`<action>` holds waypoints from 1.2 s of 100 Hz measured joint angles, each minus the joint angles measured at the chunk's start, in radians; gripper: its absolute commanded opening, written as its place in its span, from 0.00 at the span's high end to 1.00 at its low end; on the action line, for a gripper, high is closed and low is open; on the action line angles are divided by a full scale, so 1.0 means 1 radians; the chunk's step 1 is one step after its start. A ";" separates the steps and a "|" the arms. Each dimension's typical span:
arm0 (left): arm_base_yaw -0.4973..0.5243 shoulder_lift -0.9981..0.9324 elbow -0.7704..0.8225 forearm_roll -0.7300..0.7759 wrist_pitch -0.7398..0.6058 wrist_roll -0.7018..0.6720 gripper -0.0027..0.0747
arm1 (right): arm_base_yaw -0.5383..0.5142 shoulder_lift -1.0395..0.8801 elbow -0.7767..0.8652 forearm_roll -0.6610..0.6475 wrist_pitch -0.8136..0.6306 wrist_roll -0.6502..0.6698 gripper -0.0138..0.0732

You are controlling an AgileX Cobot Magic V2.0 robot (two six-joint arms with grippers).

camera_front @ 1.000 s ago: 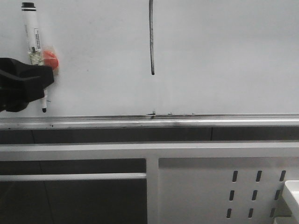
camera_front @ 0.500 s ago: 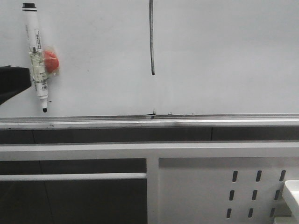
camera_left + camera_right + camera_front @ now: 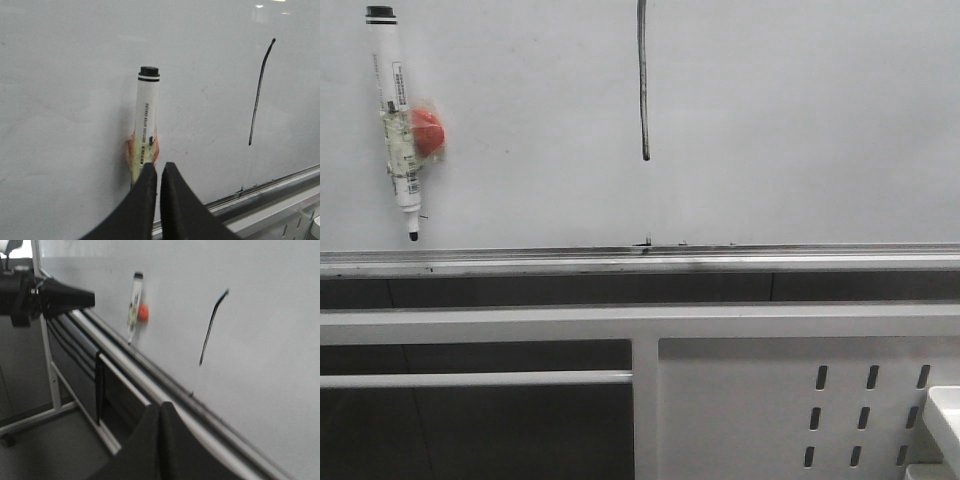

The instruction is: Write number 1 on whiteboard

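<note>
1. Stroke done: number 1 [image 3: 644, 80] stands dark and near-vertical on the whiteboard [image 3: 800, 120], above the metal rail [image 3: 720, 262].
2. Marker pen [image 3: 397, 120] clings upright to the board, well left of the stroke, released.
3. Left hand [image 3: 159, 172] pinched closed, empty, just before the pen; right hand [image 3: 160, 412] likewise closed, empty.
4. Gone from the front view since a second ago: left hand, formerly at the pen.

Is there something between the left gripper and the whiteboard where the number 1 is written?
Nothing visible blocks it. In the left wrist view, the left gripper is shut and empty, off the whiteboard. The marker pen sticks to the board straight ahead of it, and the number 1 lies to one side with bare board around it.
</note>
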 measured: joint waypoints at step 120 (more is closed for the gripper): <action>0.000 -0.477 -0.437 0.058 1.198 0.293 0.99 | 0.000 -0.036 0.237 0.120 -0.180 0.054 0.91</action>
